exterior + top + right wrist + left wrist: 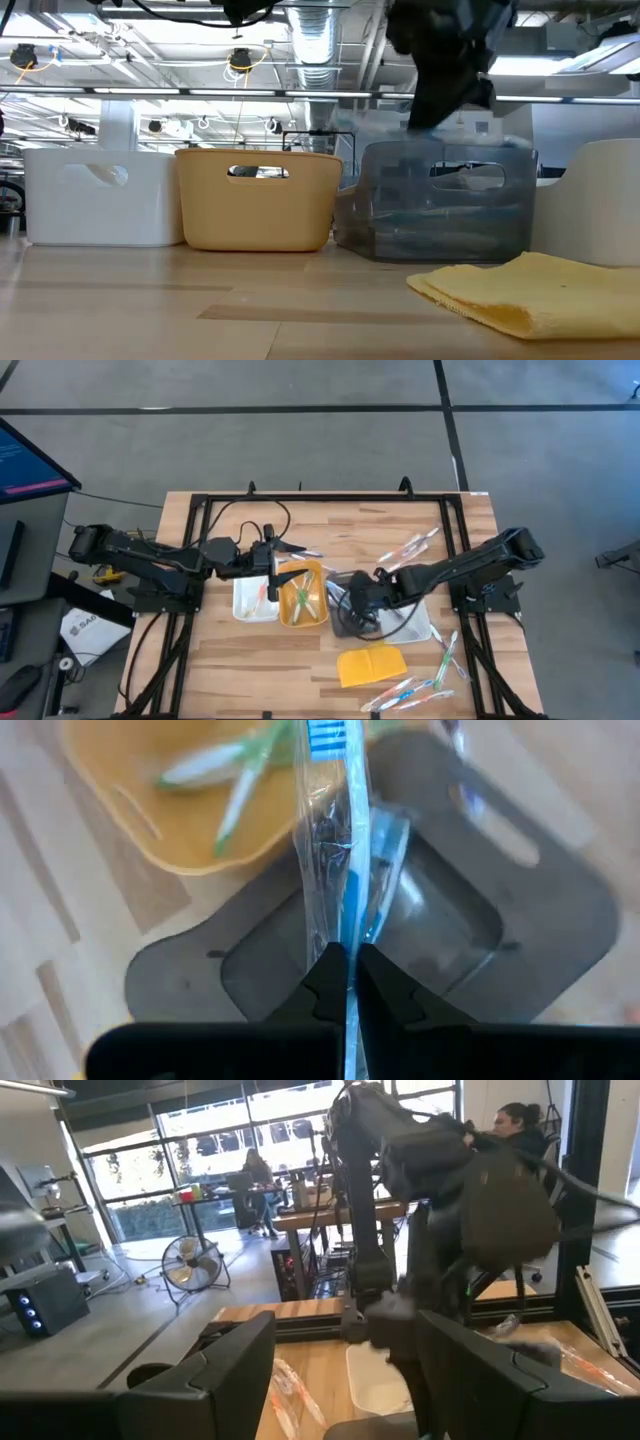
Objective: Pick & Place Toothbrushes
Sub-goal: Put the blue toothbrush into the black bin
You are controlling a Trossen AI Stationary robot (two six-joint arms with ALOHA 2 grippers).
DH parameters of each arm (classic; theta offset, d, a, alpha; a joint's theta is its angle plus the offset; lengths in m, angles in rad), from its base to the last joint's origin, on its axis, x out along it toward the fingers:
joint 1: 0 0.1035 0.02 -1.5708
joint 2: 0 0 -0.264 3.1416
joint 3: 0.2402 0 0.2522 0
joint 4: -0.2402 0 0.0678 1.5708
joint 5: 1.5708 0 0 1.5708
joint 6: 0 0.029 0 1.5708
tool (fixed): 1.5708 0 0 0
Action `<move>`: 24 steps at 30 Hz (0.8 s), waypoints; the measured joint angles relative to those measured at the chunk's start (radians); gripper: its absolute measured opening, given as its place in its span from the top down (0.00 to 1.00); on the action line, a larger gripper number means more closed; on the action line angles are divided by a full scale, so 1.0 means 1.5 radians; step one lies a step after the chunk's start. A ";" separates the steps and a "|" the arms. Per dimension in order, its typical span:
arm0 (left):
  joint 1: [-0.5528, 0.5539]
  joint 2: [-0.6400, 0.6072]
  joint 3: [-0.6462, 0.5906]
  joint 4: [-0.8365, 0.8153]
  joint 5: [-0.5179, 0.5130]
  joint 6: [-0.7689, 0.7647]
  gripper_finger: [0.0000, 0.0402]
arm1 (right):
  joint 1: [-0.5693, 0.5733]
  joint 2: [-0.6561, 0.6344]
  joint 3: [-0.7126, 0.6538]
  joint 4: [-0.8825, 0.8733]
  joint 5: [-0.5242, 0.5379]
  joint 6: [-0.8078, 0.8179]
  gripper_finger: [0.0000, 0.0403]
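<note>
The right gripper (347, 982), fingers pinched on a wrapped blue toothbrush (350, 870), hung over the grey tray (560, 910) mid-table, a few brushes lay in the orange tray (301, 596), several loose toothbrushes (415, 688) remained near the front-right corner, and the left gripper (345, 1370) stood open.

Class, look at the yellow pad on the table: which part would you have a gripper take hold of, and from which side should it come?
Grip the pad at its folded front edge, coming down from above with one finger on top and one sliding under the fold. It lies flat and limp on the table, so only that thicker doubled edge probably gives the fingers something to pinch.
</note>
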 joint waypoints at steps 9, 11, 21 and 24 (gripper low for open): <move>-0.014 0.000 0.000 0.005 0.000 0.000 0.41 | -0.045 0.016 0.000 -0.004 -0.036 0.051 1.00; -0.014 0.000 0.000 0.005 0.000 0.001 0.41 | -0.046 0.012 0.001 -0.004 -0.036 0.054 1.00; -0.014 0.000 0.000 0.009 0.000 0.000 0.41 | -0.035 0.018 0.032 -0.025 -0.041 0.079 1.00; -0.014 0.000 0.000 0.009 0.000 0.000 0.41 | -0.036 0.018 0.031 -0.043 -0.037 0.085 1.00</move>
